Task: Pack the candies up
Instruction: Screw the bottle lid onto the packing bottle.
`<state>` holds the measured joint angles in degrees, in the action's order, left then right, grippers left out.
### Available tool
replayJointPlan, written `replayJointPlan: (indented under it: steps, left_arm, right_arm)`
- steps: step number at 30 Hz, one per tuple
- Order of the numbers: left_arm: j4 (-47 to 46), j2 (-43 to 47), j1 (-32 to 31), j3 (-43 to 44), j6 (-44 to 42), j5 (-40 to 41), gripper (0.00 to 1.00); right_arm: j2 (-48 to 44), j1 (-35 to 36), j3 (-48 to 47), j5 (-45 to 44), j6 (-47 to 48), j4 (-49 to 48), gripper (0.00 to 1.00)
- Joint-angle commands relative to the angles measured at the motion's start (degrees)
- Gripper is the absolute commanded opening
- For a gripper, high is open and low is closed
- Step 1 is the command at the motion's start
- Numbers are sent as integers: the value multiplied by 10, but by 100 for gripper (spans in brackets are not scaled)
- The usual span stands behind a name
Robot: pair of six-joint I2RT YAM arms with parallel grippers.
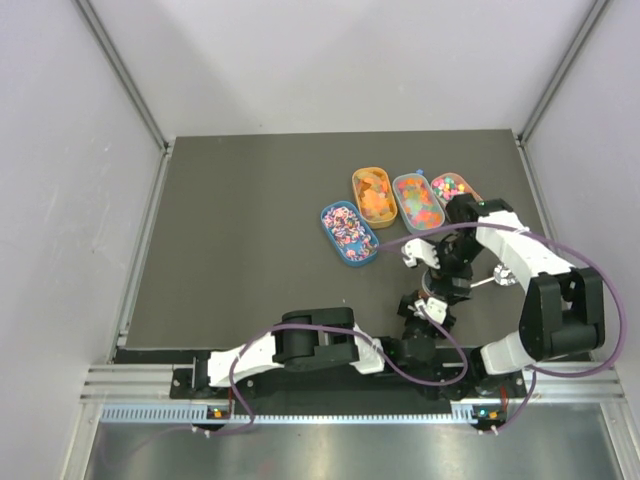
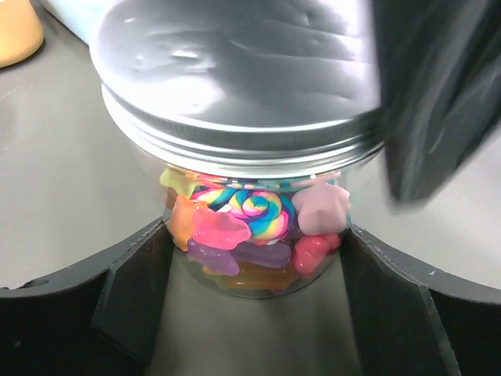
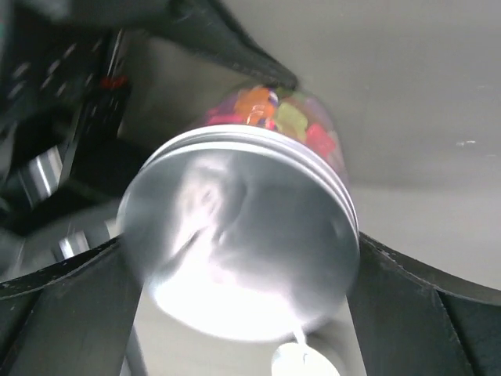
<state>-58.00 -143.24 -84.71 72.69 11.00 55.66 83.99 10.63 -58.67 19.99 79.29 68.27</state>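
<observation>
The left gripper (image 2: 257,239) stands wide but is not empty: its two dark fingers (image 2: 133,290) press against opposite sides of a clear jar (image 2: 176,200), holding it upright just above the table (image 2: 55,157). The right gripper (image 3: 239,247) comes in from above and straddles the jar's metal screw lid (image 3: 235,235). Its fingers sit right at the lid's rim on both sides, and the blurred wrist view does not show whether they pinch it or stand just clear.

The lid sits on the jar's threaded neck. Under it the glass is packed with candies (image 2: 250,211): a rainbow swirl, pink and orange gummy shapes, purple pieces. More loose sweets lie in four oval trays (image 1: 348,250) just beyond the jar, right of centre on the table.

With the jar filled and the lid on, the step in hand looks like closing it. The next move likely calls for the right fingers to bear squarely on the rim and turn. The left grip has to keep the smooth, round body from spinning with it or tipping.
</observation>
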Motion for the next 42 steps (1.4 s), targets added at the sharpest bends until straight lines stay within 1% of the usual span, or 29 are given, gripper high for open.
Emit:
replayJointPlan:
  steps: [1,3,4,9,10,13,21,28,31,33,42]
  left_arm:
    - [510,-233,-5,-140,167,-206,0]
    - [510,-233,-4,-141,167,-209,0]
    - [510,-233,-3,-140,167,-207,0]
    - [509,-233,-2,-141,167,-205,0]
    - [510,-233,-1,-141,167,-206,0]
    - [510,-234,2,-142,167,-207,0]
    - [510,-235,4,-139,166,-212,0]
    - [512,-235,4,-137,166,-216,0]
    - [512,-235,4,-135,167,-218,0]
    - [512,-234,4,-136,167,-217,0]
    - [514,-233,7,-136,165,-218,0]
  right_arm:
    - [-15,-10,-68,9,110,160,100]
    - [-19,-11,-81,10,127,161,100]
    - [-23,-11,-79,9,146,160,100]
    - [-20,-18,-79,-4,180,162,100]
    - [-31,-25,-71,-18,220,162,100]
    - [-49,-30,-51,-48,289,160,100]
    - [-18,-31,-80,-48,309,160,100]
    - [-25,-28,-82,-58,382,160,100]
    - [-28,-19,-83,-57,400,161,100]
    - [-29,-17,-85,-45,417,161,100]
    - [-28,15,-92,-5,439,161,100]
